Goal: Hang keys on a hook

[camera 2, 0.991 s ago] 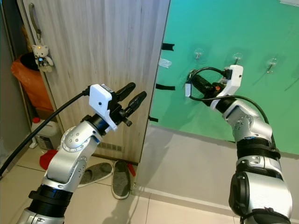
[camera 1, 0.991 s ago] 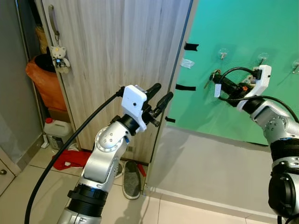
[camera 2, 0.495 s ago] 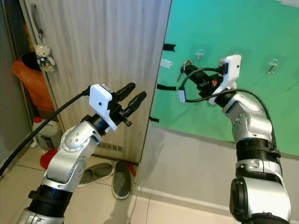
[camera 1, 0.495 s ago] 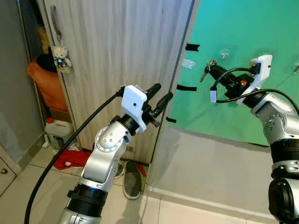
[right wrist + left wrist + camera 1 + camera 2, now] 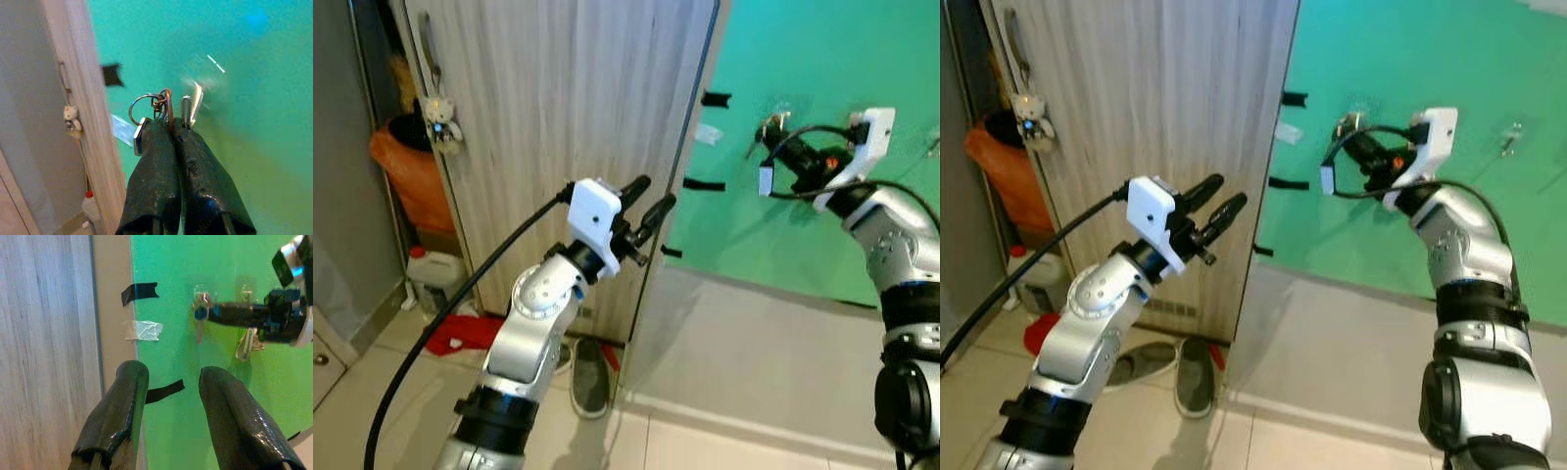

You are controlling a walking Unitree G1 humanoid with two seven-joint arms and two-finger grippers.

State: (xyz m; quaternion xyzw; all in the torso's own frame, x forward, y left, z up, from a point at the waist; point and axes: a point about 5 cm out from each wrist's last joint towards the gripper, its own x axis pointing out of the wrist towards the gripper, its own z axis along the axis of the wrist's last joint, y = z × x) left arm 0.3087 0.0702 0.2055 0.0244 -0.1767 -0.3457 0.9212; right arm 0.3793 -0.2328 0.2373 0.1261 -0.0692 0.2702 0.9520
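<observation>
At the hook (image 5: 781, 116), right claw (image 5: 172, 128) (clamped) holds keys (image 5: 159, 105).

A small bunch of silvery keys (image 5: 164, 110) on a metal ring, with a key dangling below, is held up against the green wall right at the leftmost clear hook (image 5: 780, 111), touching or nearly so

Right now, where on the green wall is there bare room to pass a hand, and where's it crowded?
Free: the green wall below the right hand, down to the grey base. Crowded: by the leftmost hook, where that hand holds the keys, and by the door edge with its black tape strips.
</observation>
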